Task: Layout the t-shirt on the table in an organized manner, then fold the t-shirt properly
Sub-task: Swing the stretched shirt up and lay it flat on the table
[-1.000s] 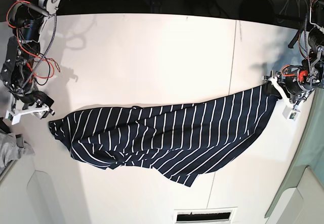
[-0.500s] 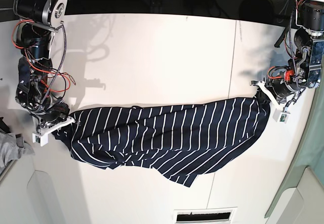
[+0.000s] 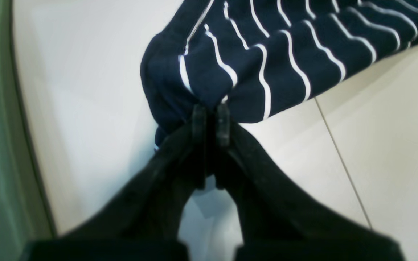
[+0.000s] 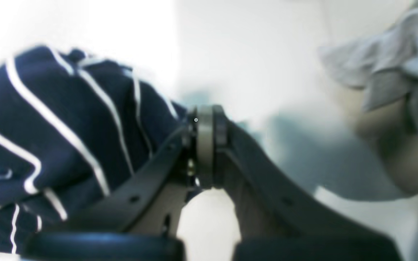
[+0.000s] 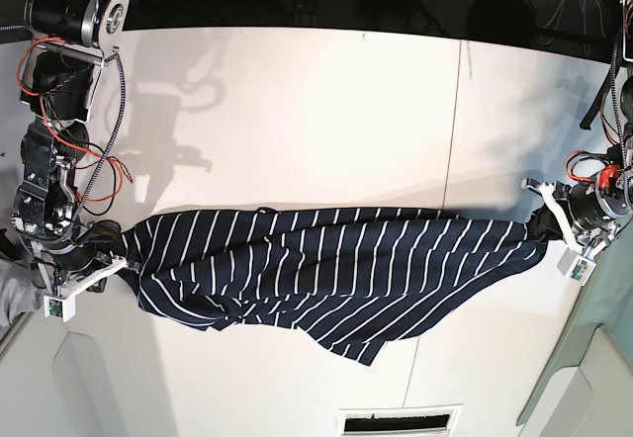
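the t-shirt point(image 5: 326, 274) is lying stretched across the table point(image 5: 297, 111), running almost from one side edge to the other, crossing the thin dark seam line point(image 5: 450, 160) that divides the tabletop. only one shirt is showing, and it is bunched rather than flat: its lower edge is sagging into a rumpled fold toward the near side of the table, so neither sleeves nor collar are clearly making themselves out.

at one end of the shirt the left gripper point(image 3: 210, 108) is pinching a gathered corner of the striped fabric, its two fingers pressed nearly together with cloth squeezed between them; the tips are partly buried in the folds, and the wrist picture is cutting off the rest of the shirt at its top edge.

at the opposite end of the shirt the right gripper point(image 4: 205, 112) is closed tight, fingers flat against each other. the fabric is bulging just beside it, against one finger, but the wrist view is blurred and whether any cloth is actually caught between the pads is hard to tell; in the base view this gripper point(image 5: 94, 277) is sitting right at the shirt's end.

beyond that end of the shirt, one small grey cloth point(image 4: 394, 61) is lying crumpled, soft-focused and cut off by the frame.

two arms, two grippers, one shirt, one grey cloth.
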